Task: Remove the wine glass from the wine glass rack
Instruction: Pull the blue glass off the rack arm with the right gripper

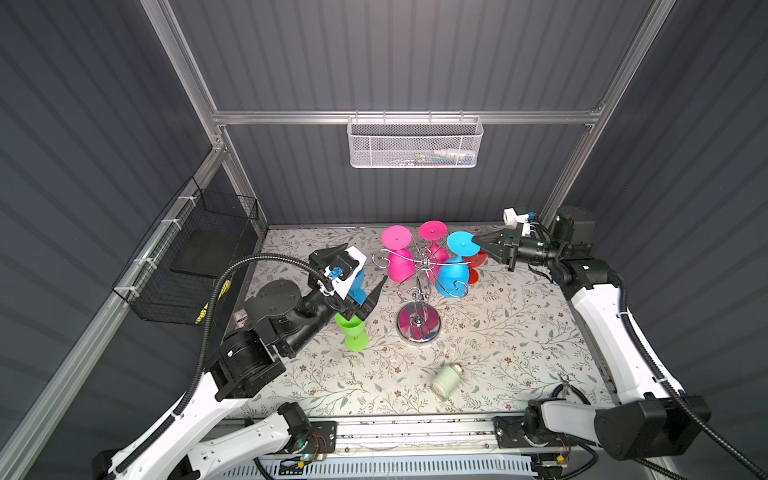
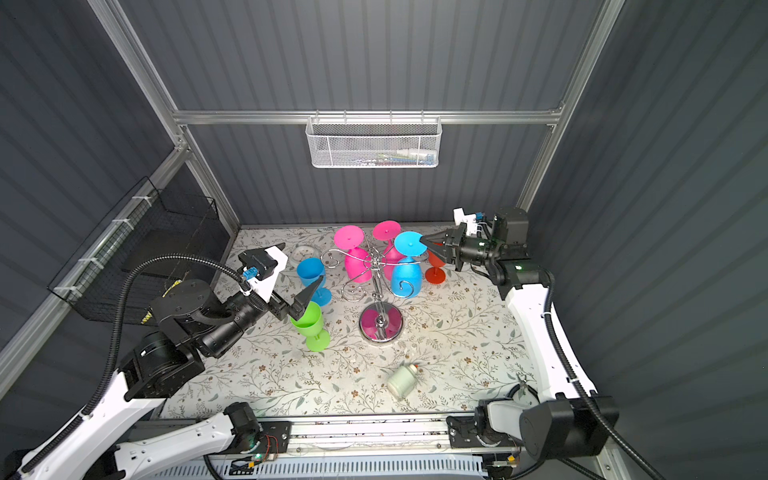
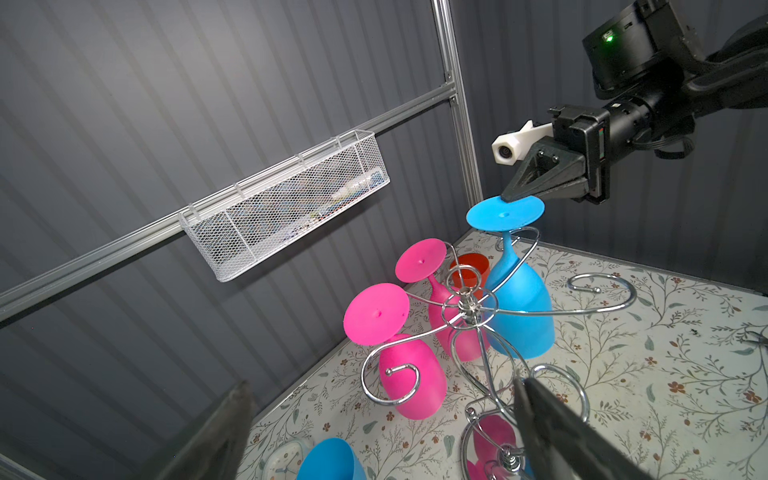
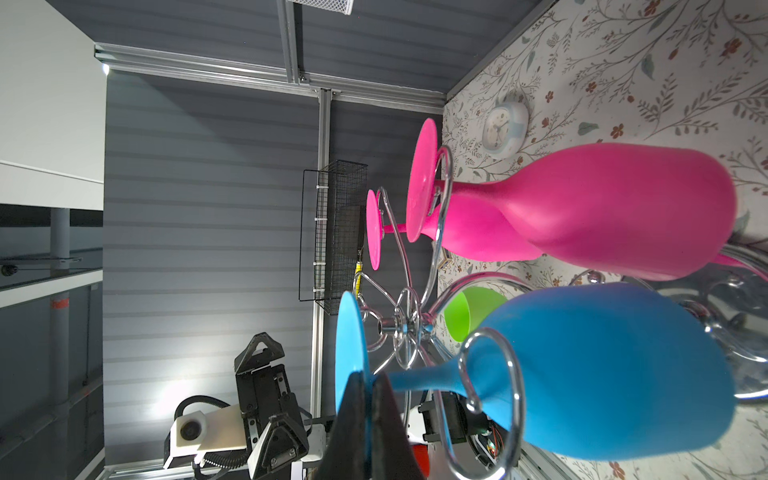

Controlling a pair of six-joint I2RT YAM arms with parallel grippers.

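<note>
Floral tabletop (image 1: 519, 332), grey ribbed walls (image 1: 415, 62)
Level right end effector (image 1: 478, 243) pinches the blue wine glass (image 1: 449, 276) by its foot; left end effector (image 1: 365, 262) gapes wide

Top views: steeply down on table (image 1: 519, 332) from 6 o'clock; wrist views: close on rack (image 3: 469, 307) from 9 and 2 o'clock.

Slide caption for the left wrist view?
Right gripper clamps the foot of the blue wine glass hanging on its rack.
</note>
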